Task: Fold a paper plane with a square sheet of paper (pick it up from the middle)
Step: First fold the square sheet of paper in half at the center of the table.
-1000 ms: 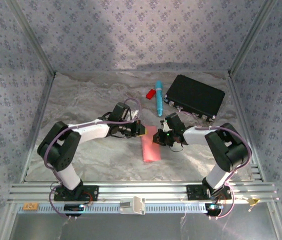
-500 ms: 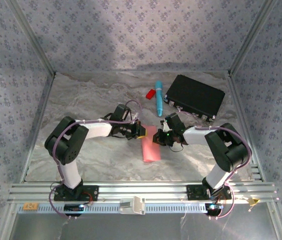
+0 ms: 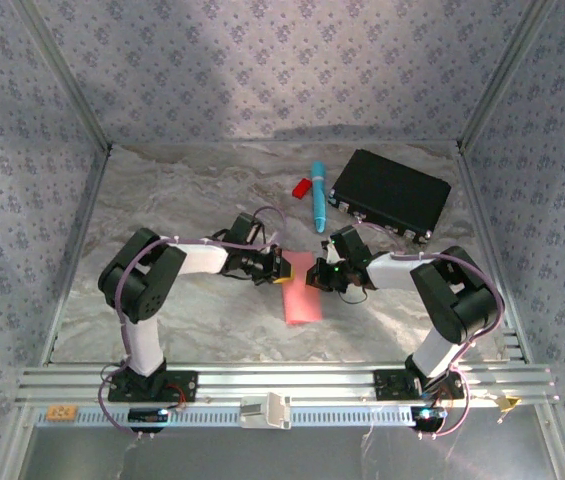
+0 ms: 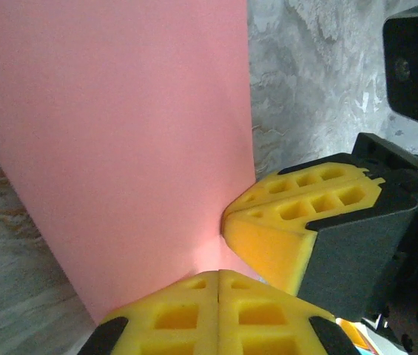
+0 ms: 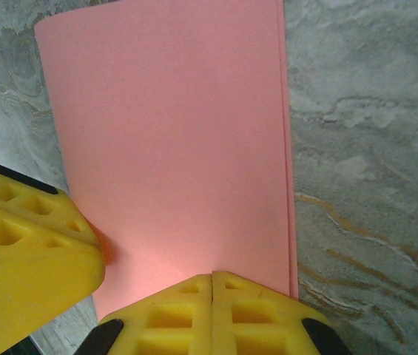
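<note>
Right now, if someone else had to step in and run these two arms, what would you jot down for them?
Left gripper: shut, tip down on the far end of the pink paper.
Right gripper: shut, tip beside it on the same end.
Paper: flat on the table between the arms, a long rectangle. Two layers show along one long edge, so it looks folded in half once.
Done: that first fold, it seems.
Left: every further fold; no pointed plane shape yet.
Blue pen, black case and small red piece lie farther back, apart from the paper.
</note>
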Controlling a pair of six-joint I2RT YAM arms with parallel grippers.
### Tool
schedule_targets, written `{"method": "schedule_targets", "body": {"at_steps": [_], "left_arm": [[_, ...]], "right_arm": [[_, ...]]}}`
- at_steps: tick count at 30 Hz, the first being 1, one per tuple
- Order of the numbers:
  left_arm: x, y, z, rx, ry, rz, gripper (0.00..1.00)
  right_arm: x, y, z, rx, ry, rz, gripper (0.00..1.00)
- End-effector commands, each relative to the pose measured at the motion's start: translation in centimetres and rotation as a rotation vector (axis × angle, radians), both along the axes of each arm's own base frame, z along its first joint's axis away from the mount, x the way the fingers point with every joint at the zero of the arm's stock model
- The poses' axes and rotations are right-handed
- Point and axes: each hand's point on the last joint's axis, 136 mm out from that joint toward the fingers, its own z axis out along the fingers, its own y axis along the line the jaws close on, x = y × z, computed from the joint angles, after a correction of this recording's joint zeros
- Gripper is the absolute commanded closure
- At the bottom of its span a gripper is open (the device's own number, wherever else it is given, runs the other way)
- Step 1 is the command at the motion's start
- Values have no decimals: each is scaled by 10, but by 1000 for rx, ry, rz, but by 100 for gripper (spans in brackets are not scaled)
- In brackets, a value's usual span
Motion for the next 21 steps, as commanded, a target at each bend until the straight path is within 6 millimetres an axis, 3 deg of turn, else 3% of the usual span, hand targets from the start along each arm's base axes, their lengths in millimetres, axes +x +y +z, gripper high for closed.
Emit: {"method": "schedule_targets", "body": {"at_steps": [1, 8, 12, 15, 21], "left_arm": [[-6, 9, -12, 55, -7, -42, 100], [-14, 28, -39, 176, -8, -59, 100], [-13, 29, -44, 193, -3, -59, 100], [-8, 26, -35, 188, -12, -57, 100], [12, 13, 6, 124, -79, -51, 100]], "right_arm": [[-28, -31, -41, -163, 139, -44, 100], [-29, -32, -42, -165, 138, -49, 100], [-29, -34, -41, -174, 135, -57, 100], [-28, -35, -41, -177, 131, -62, 100], [-29, -38, -41, -190, 133, -71, 100]]}}
